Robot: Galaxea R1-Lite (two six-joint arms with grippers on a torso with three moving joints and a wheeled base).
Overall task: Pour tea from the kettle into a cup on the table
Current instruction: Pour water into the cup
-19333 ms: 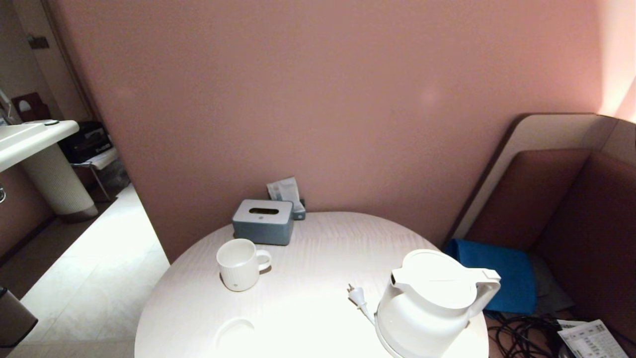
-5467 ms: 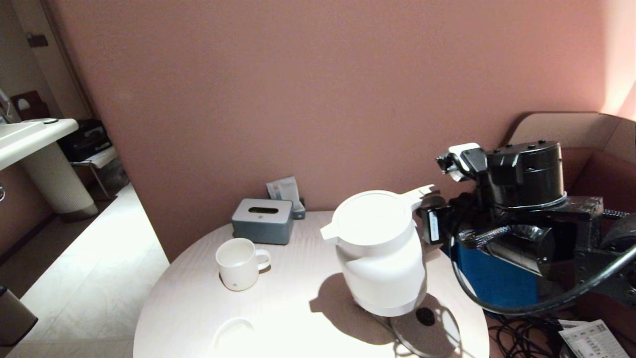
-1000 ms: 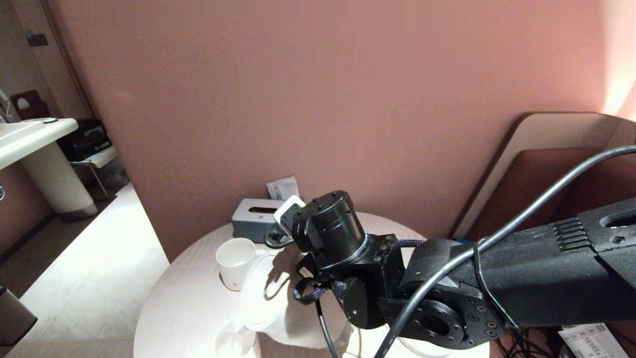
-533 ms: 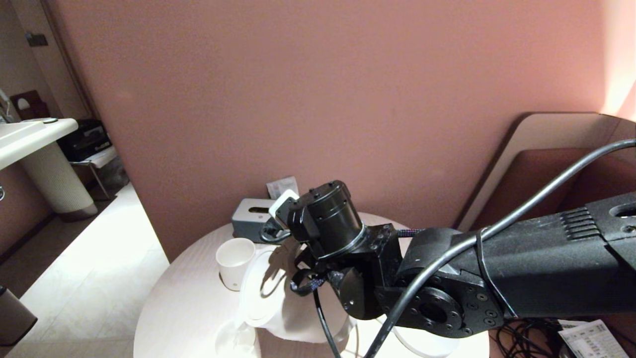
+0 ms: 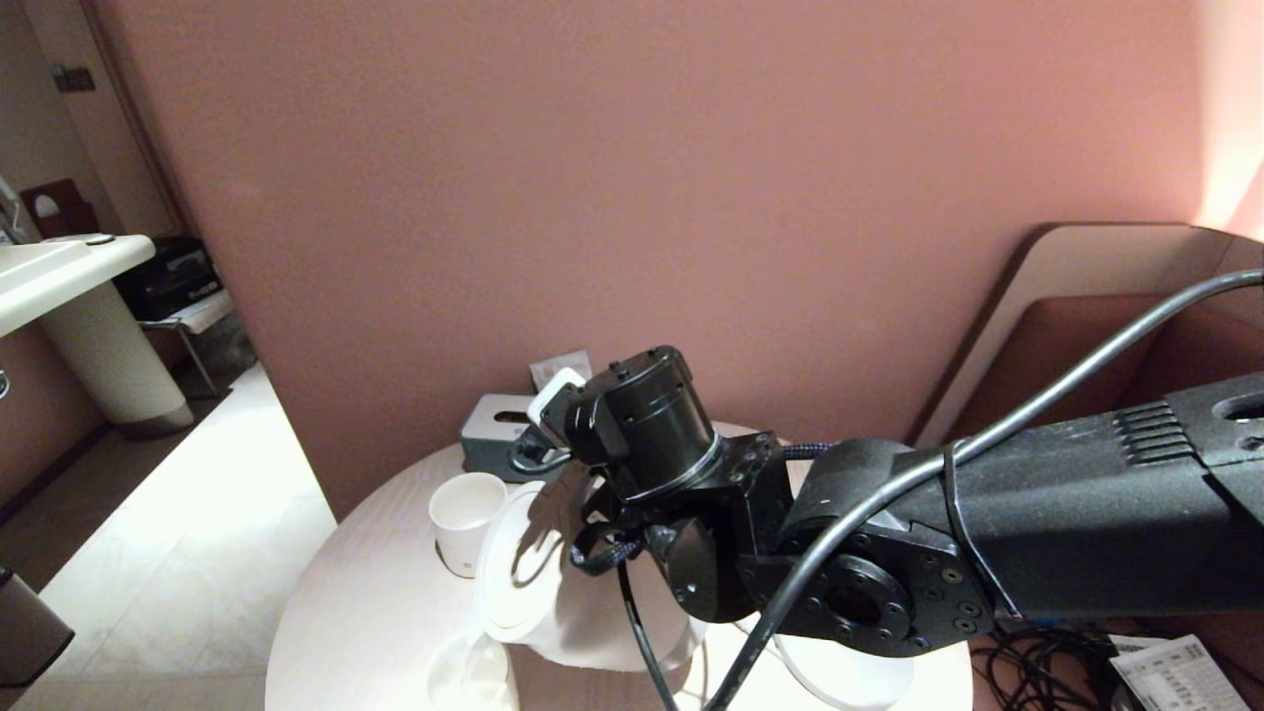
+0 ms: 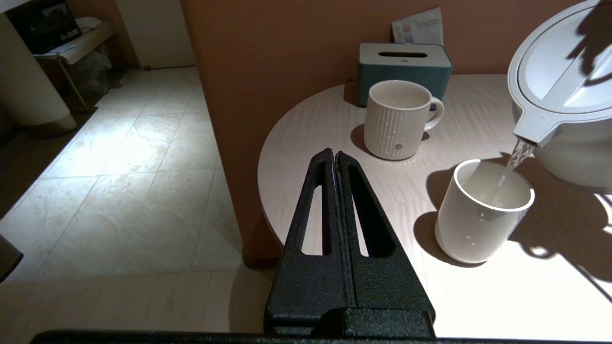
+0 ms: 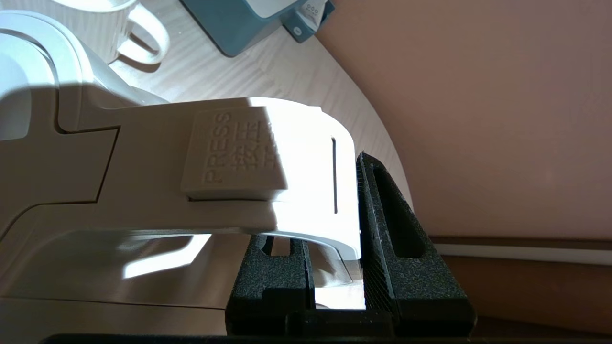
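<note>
1. Head view: the right arm (image 5: 889, 553) reached across the table (image 5: 375, 592). The kettle (image 5: 553, 602) hung tipped beneath its wrist, spout down toward the cup (image 5: 469, 676); a ribbed mug (image 5: 462, 521) stood just behind the kettle.
2. Left wrist view: the left gripper (image 6: 334, 191) was clenched empty, off the table edge. Liquid streamed from the kettle (image 6: 564, 95) spout into the cup (image 6: 483, 215), with the mug (image 6: 399, 119) beyond the cup.
3. Right wrist view: the right gripper (image 7: 334, 253) clamped the kettle handle (image 7: 267, 172), fingers either side.
</note>
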